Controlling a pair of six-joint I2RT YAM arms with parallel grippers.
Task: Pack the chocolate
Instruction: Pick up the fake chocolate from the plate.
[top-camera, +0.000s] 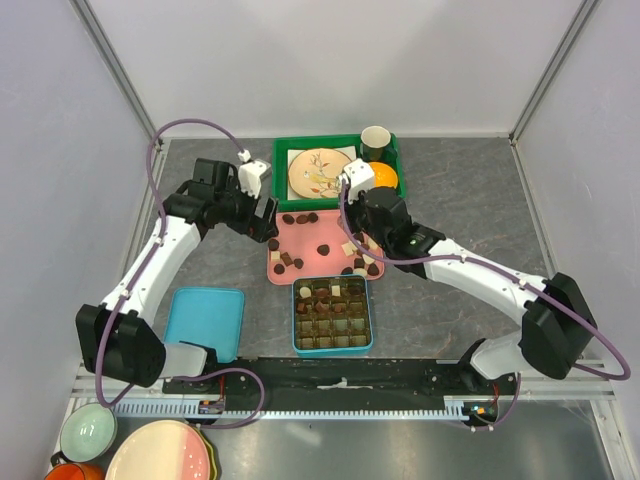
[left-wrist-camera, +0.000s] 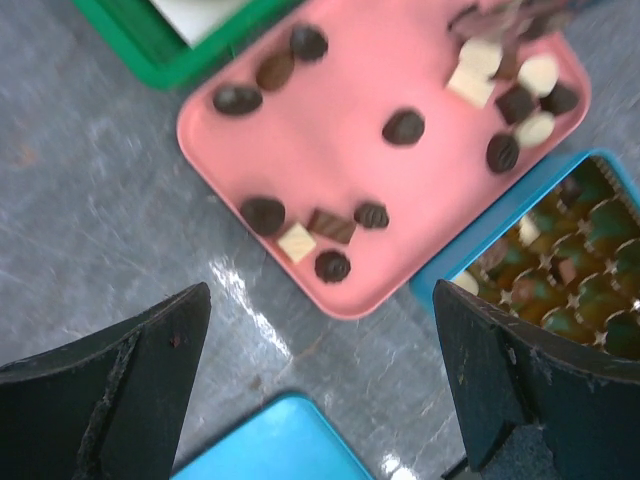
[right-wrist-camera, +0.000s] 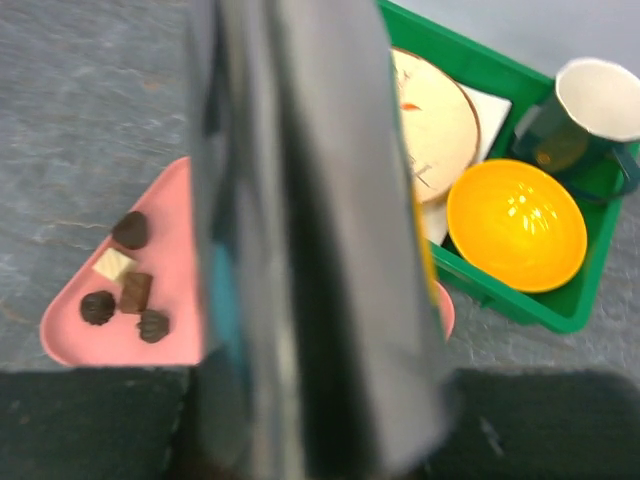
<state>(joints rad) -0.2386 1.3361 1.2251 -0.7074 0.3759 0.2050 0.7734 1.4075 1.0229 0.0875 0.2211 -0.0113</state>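
Near-left corner, below the arm rail: a pale green bowl (top-camera: 88, 430) and a pink-and-cream plate (top-camera: 160, 452).

On the grey stone-patterned surface (top-camera: 450, 200), just past the rail, a light blue rectangular lid (top-camera: 205, 320) lies flat on the left. Toward the centre, apart from the lid, sits a teal rectangular tin (top-camera: 332, 351) with a grid of compartments.

The chocolate (top-camera: 322, 248), small dark brown, lighter brown and cream-white pieces, is split. Some pieces are in the tin's far rows. The rest lie loose on a pink rounded plastic tray (top-camera: 310, 235) just beyond the tin, with a cluster at the tray's near-right corner and others along its left and far edges.

Left jaws: wide apart, holding nothing. They hang above the surface by the tray's left side. In the left wrist view I see both dark fingers (left-wrist-camera: 120, 390), with bare surface and a corner of the lid between them.

Right jaws: over the right side of the tray, close to the cluster. The right wrist view is mostly blocked by a dark blurred mass, so I cannot tell whether they are apart, together or clamped on a piece.

Farthest back is a green plastic crate (top-camera: 320, 141), which holds a cream round plate with a floral pattern (top-camera: 318, 172), an orange-yellow bowl (right-wrist-camera: 515, 225) and a dark green cup with a pale inside (right-wrist-camera: 590, 110).
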